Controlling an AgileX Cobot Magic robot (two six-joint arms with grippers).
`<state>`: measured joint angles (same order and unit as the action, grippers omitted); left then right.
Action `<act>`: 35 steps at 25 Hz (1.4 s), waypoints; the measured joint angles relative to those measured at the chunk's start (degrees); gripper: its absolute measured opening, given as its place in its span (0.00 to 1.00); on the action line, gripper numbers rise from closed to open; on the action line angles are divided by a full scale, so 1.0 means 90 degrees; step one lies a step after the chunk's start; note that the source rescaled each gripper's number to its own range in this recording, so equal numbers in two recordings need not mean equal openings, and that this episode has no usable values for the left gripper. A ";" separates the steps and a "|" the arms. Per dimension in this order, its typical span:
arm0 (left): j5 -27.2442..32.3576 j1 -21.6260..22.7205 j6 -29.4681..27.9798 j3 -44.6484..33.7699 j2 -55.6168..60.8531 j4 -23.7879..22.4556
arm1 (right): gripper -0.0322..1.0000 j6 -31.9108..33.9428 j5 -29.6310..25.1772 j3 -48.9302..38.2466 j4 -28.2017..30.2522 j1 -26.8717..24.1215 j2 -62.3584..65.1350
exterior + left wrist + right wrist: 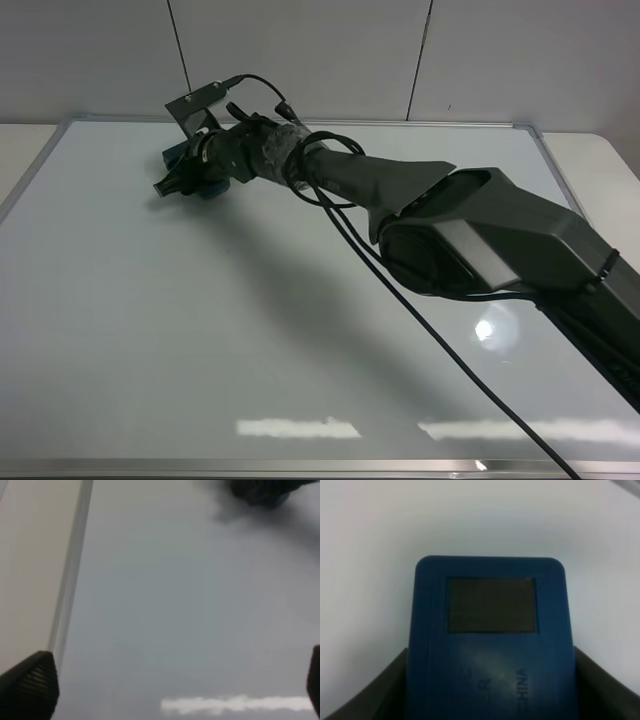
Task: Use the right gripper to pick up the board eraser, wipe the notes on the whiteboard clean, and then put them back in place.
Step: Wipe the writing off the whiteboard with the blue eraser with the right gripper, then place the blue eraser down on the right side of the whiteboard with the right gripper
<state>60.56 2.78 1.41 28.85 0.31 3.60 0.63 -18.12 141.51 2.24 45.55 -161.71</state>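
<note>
Reaches far out over the whiteboard with the right gripper, close to the far left corner. Jaws shut tight on the board eraser, one dark finger on each long side. Blue block low at the board there; cannot tell if touching.

Silver frame just behind the gripper, left edge near too. Lots of bare white board toward the near edge and toward the right, crossed only by the long black arm and its cable. Beige table past the frame on both sides.

Left gripper high over the board, beside one strip of the frame. Jaws wide apart, nothing between.

On top of the eraser, a dark grey square patch. Below it, raised letters: "CHINA", easy to read. Next to that, another word, only an "R" clear, the rest cut off.
</note>
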 joint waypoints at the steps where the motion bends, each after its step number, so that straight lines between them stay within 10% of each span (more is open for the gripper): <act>1: 0.0000 0.0000 0.0000 0.0000 0.0000 0.0000 | 0.03 0.0000 0.0006 0.0000 -0.0043 0.0045 -0.0006; 26: 0.0000 0.0000 0.0000 0.0000 0.0000 0.0000 | 0.03 -0.0005 -0.0277 0.0032 0.0563 -0.0634 0.0066; 35: 0.0000 0.0000 0.0000 0.0000 0.0000 0.0000 | 0.03 -0.0142 -0.2720 -0.0010 0.0617 -0.0506 0.0848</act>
<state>60.56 2.78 1.41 28.85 0.31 3.59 -0.64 -42.61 141.42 7.80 41.00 -154.08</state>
